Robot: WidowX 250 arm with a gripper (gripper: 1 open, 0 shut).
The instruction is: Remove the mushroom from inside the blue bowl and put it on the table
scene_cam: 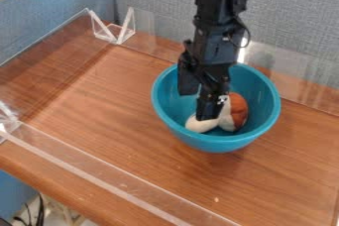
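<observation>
Inside the blue bowl [179, 123] lies the mushroom [223, 114]; claw [209, 102] spread apart above it.

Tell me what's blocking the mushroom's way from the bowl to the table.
Only the bowl's own wall: the mushroom lies at the bottom and must be lifted over the rim. The end effector is right above it, and the table beside the bowl looks bare.

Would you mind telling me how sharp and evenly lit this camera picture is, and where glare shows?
Camera view: soft and low in detail overall; even light, faint shadows; pale glare streaks on the brown wood-grain tabletop and along the clear acrylic walls; the glossy turquoise-blue plastic bowl shows a mild sheen; the black hand reads as a dark, featureless mass.
</observation>
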